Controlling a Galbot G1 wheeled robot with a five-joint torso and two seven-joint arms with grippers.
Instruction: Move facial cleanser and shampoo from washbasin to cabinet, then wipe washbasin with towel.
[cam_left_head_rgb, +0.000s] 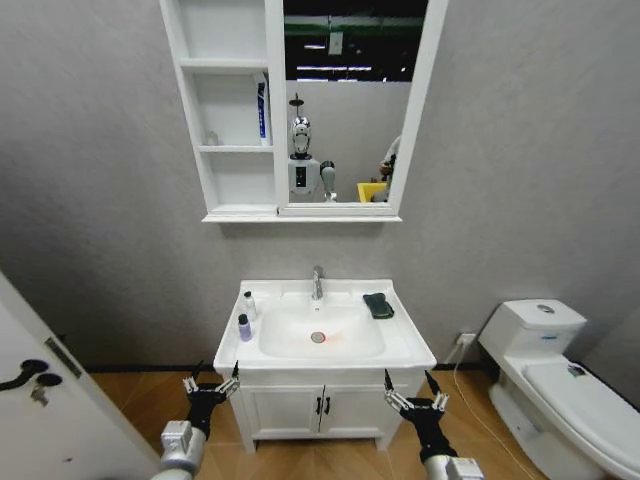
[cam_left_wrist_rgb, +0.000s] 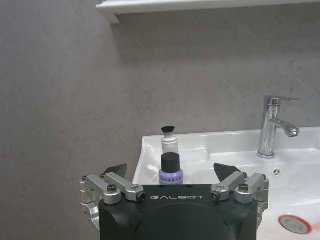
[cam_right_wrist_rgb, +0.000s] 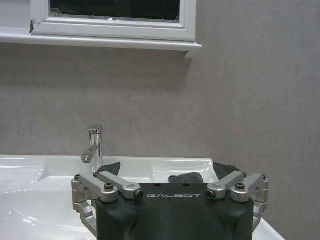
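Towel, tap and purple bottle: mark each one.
towel (cam_left_head_rgb: 378, 305), head view, middle of the dark folded cloth.
tap (cam_left_wrist_rgb: 270, 126), left wrist view, chrome upright body.
purple bottle (cam_left_head_rgb: 244, 328), head view, its body.

Left end effector (cam_left_head_rgb: 211, 386) and right end effector (cam_left_head_rgb: 417, 398) agape, raised

Washbasin (cam_left_head_rgb: 405, 345) rim: two small bottles (cam_left_head_rgb: 246, 316) on left side, dark folded towel (cam_left_head_rgb: 378, 305) right of tap (cam_left_head_rgb: 318, 283).
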